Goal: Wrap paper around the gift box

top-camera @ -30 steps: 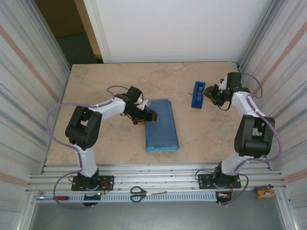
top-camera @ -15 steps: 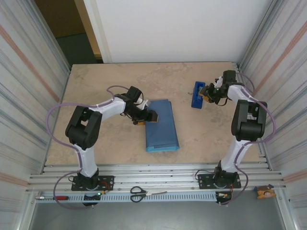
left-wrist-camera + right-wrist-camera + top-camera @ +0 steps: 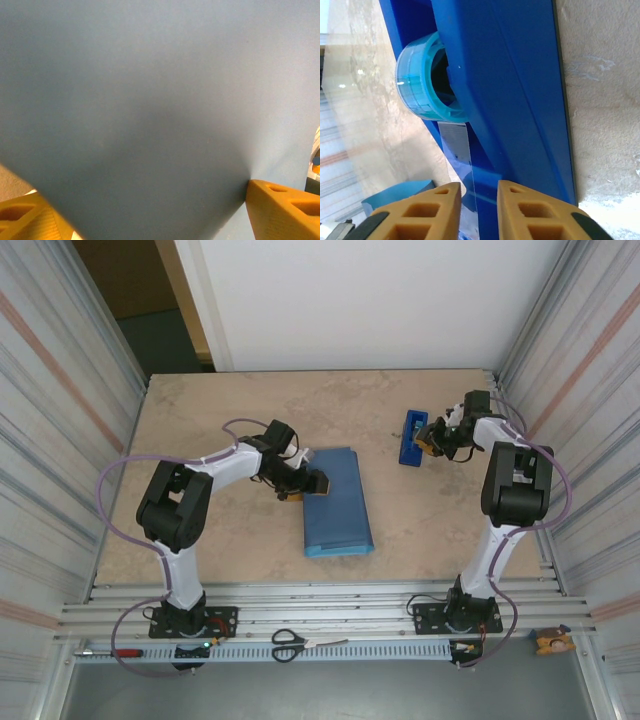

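Nearest you, on the metal rail [image 3: 350,615] at the table's front edge, lie black-handled scissors [image 3: 289,643] and, off to the left, a red-handled screwdriver [image 3: 118,651]. A small orange object [image 3: 552,642] sits at the rail's right end.

Beyond the rail, near the middle of the table [image 3: 200,540], you have the paper [image 3: 338,505]. It is folded over itself into a long rectangle, slate blue on top, with a lighter blue strip along its near edge.

Your left tool [image 3: 303,486] is at the paper's left edge, toward the far corner, reaching in from the left. Seen from the left wrist, its yellow fingers [image 3: 282,210] stand wide apart with the blue sheet filling the space between them. The finger at the right of that view touches the sheet, where a small dimple shows. This tool is not grasping the paper, merely straddling it.

Farther back and to the right, well apart from the paper, a blue tape dispenser [image 3: 412,436] lies on the table, with your right tool [image 3: 434,438] just beside its right side. Seen from the right wrist, the fingers [image 3: 420,210] are drawn close with a narrow gap between them. A clear strip of tape [image 3: 456,150] runs from the teal roll [image 3: 422,82] down toward that gap. The tool is not clenched on it.
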`<state>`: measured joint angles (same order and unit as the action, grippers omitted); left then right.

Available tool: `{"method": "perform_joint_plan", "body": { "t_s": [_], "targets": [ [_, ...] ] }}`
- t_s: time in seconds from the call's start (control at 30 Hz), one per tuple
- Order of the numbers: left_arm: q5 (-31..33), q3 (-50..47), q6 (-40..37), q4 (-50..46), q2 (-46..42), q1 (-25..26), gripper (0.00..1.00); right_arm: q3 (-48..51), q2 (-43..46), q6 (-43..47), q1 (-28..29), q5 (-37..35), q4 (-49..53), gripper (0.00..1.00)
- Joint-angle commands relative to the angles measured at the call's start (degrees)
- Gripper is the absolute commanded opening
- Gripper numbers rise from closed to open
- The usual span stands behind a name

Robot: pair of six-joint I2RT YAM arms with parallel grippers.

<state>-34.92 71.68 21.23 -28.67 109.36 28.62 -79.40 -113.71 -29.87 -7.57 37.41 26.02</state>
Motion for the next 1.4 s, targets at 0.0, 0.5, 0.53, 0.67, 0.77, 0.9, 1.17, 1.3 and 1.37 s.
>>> {"method": "perform_joint_plan", "body": {
  "t_s": [0.0, 0.5, 0.53, 0.67, 0.77, 0.9, 1.17, 1.3, 1.37],
  "targets": [
    [5.6, -2.5, -1.0, -1.8, 5.1, 1.2, 0.85, -1.8, -1.1, 1.1, -0.2, 2.1, 0.7, 0.24],
    [5.1, -2.6, -1.1, -1.7, 5.6, 1.2, 0.85, -1.1, -0.7, 0.5, -0.6, 3.5, 0.0, 0.13],
    [5.1, -2.5, -1.1, -1.7, 5.6, 1.2, 0.85, -1.2, -0.5, 0.4, -0.6, 3.6, 0.0, 0.13],
    [5.1, -2.6, -1.1, -1.7, 5.6, 1.2, 0.85, -1.5, -0.3, -0.2, -0.8, 4.6, -0.1, 0.06],
    [5.2, -2.7, -1.1, -1.6, 5.8, 1.2, 0.85, -2.1, -0.3, -0.8, -0.9, 5.4, -0.3, 0.01],
    [5.4, -2.8, -1.1, -1.6, 5.9, 1.2, 0.85, -2.8, 0.3, -1.9, -1.0, 6.7, -0.4, 0.00],
    [5.7, -3.5, -0.8, -0.9, 6.3, 1.2, 0.85, -3.5, 3.9, -4.4, -1.1, 10.4, -0.3, 0.00],
    [5.7, -3.7, -0.8, -0.9, 6.2, 1.2, 0.85, -1.0, 5.6, -5.6, -1.0, 11.4, -0.2, 0.00],
    [5.7, -3.7, -0.8, -0.8, 6.1, 1.2, 0.85, 2.0, 7.1, -6.6, -0.9, 11.5, -1.8, 0.00]
  ]
}}
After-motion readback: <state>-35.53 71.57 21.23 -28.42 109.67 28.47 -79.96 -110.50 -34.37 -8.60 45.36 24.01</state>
